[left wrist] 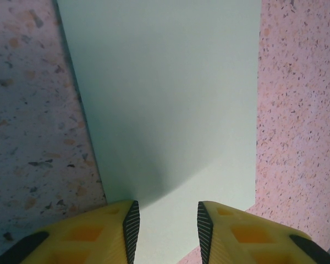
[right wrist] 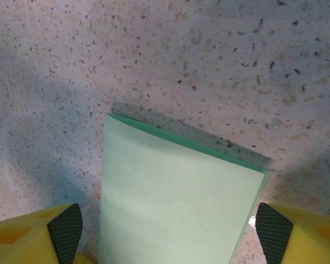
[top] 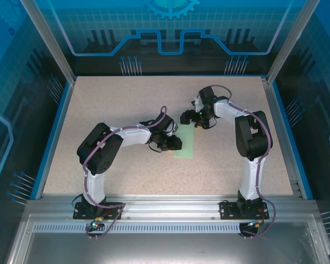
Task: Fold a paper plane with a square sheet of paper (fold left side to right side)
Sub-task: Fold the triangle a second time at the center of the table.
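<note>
Top external view shows you the square sheet of paper [top: 184,144] lying on the speckled table [top: 99,99] between the two arms; it now reads as a narrow upright rectangle, not a square, so you can judge the left-to-right fold as made. The right wrist view backs this up; at the sheet's far edge [right wrist: 170,203] you see two layers, the upper one sitting slightly short of a darker green one beneath, so the edges are not quite flush. The right gripper [right wrist: 170,236] stands wide open, its pads either side of the paper's far end and clamping nothing. The left gripper [left wrist: 166,231] is at the sheet's left edge; its jaws are partly apart, with the flat paper [left wrist: 165,99] showing through the gap and nothing pinched between them; whether its tips press on the sheet you cannot tell. What is left is most of the job, as you would judge it: sharpening the crease, then the nose and wing folds; no dart shape exists yet.
</note>
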{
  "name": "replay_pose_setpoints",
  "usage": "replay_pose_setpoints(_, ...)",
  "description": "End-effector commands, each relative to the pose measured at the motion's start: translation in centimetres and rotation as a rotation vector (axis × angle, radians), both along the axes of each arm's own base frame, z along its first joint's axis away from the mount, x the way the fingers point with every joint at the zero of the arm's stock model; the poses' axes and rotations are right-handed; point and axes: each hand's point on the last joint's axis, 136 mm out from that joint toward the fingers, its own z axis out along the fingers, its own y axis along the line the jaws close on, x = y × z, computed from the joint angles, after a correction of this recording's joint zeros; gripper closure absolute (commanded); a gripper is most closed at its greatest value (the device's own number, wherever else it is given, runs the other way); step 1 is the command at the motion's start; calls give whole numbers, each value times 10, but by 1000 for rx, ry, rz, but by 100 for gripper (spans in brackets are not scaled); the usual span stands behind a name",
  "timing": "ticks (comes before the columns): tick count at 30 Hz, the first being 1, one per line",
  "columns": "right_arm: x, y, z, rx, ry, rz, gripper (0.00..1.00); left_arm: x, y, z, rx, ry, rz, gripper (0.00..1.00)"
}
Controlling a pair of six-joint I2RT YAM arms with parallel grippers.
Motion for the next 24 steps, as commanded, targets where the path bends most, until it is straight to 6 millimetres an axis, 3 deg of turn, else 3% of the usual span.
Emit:
replay_pose_setpoints(1, 8, 2, 3, 38, -8, 5, 14, -6, 1, -5, 20, 19, 0, 62)
replay_pose_setpoints(24, 13, 1, -9, 26, 33, -27, 10, -6, 1, -5, 17, 18, 1, 63)
